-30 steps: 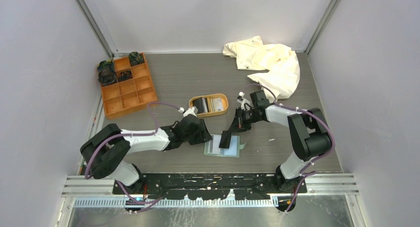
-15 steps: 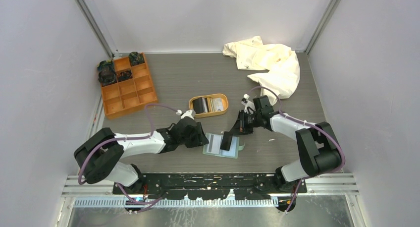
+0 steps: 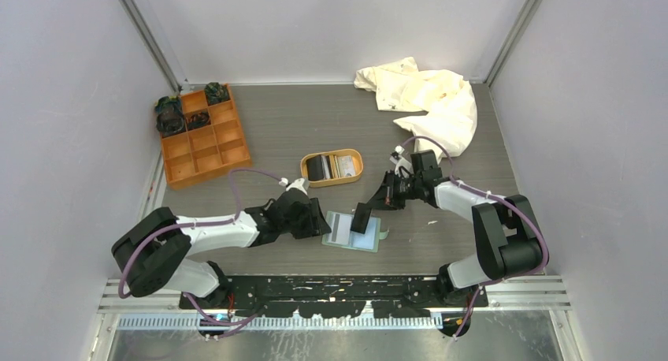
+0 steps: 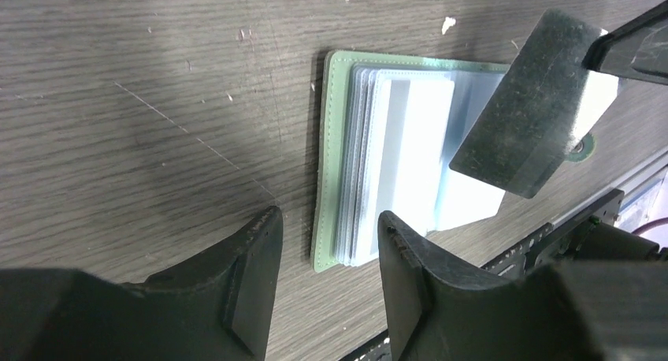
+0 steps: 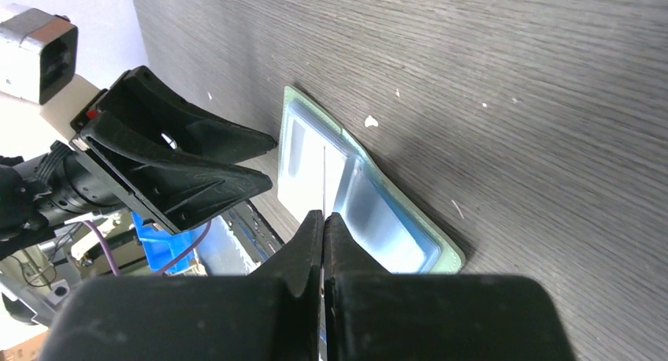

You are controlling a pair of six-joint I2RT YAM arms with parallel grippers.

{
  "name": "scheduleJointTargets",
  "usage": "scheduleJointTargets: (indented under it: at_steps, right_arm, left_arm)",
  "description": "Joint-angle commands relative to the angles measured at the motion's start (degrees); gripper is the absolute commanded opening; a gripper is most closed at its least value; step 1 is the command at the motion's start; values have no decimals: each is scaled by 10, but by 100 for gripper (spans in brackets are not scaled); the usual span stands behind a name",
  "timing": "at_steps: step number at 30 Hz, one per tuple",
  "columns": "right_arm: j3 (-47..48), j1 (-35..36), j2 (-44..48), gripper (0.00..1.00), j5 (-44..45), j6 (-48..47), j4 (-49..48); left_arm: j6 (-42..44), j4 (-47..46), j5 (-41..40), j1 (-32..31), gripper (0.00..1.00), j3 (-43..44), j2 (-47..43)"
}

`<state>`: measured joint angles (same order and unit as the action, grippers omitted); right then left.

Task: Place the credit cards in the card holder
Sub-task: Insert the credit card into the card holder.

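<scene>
Right gripper [image 3: 376,206], shut on a black credit card [image 3: 361,218], which it pinches at one end. The card hangs tilted over the open card holder [image 3: 351,233], its free end low above the clear sleeves. In the right wrist view the card [image 5: 324,176] shows edge-on, lined up near the holder's [image 5: 447,258] centre fold.

Left gripper [image 4: 327,228], about half open and empty. It sits low at the holder's [image 4: 332,132] near edge, one finger over the bench [image 3: 315,124], the other over the stacked sleeves. Contact cannot be made out.

The holder lies flat on the bench in front of the arms, with a pale card already in a sleeve. More cards [image 3: 337,166] stand in the oval tan tray [image 3: 354,174] behind it.

Handling, as judged: the card is light, stiff and slick, so an end pinch leaves its leading edge free. The holder is soft and light and likely to slide, so pin it at the stitched edge.
</scene>
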<state>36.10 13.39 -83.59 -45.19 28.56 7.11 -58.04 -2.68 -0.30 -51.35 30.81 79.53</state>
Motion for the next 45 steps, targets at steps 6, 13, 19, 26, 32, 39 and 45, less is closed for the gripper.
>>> scheduleJointTargets:
  at_steps: [6,13,19,26,32,39,45]
  right_arm:
    - [-33,14,12,1,8,43,-95]
    - [-42,15,9,1,34,21,-91]
    - [-64,16,0,1,25,32,-128]
    - [-68,19,-5,1,26,3,-113]
    - [-68,23,-1,1,41,-21,-106]
    - [-79,38,1,1,27,-10,-136]
    - [-90,44,1,1,16,-9,-145]
  left_arm:
    - [7,-31,36,0,49,-18,-22]
    - [14,-35,55,-2,50,-19,-21]
    - [20,-11,54,-5,49,-22,-24]
    - [21,20,44,-6,48,-4,-5]
    - [19,25,37,-6,43,3,11]
    - [19,25,31,-6,32,10,31]
    - [18,25,32,-6,25,14,49]
